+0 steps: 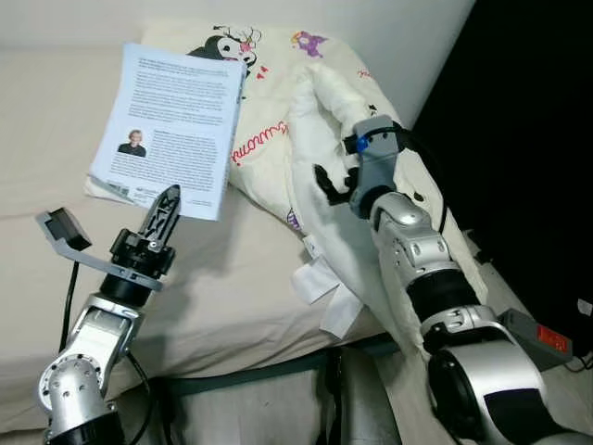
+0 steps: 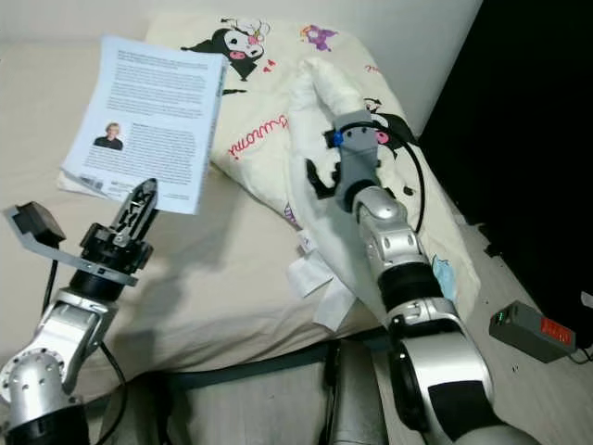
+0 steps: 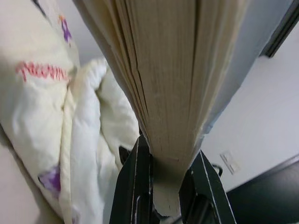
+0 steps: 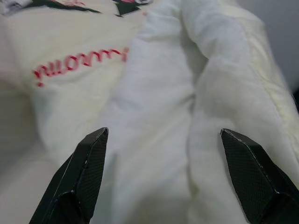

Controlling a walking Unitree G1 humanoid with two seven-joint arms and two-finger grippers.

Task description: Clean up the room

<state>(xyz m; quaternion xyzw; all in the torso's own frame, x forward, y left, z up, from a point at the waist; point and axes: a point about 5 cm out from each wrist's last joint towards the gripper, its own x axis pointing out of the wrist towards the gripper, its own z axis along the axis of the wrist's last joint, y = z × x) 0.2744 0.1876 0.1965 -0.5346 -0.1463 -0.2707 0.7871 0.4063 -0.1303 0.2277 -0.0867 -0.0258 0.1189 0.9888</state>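
Book: left gripper (image 1: 169, 199) jaws clenched on book (image 1: 176, 125); I'd lift it steadily.
Quilt: right gripper (image 4: 163, 177) jaws spread over quilt (image 4: 159, 116).

Bed (image 1: 232, 306) covered with a beige sheet, standing beside a white wall. On it, a cream duvet (image 1: 278, 102) printed with cartoon figures and red lettering, bunched toward the bed's right side, its white fold (image 1: 324, 185) spilling over the edge with care labels (image 1: 320, 283) hanging down. Beside the bed on the floor (image 2: 547, 389), a small grey box (image 2: 528, 331) with a red label.
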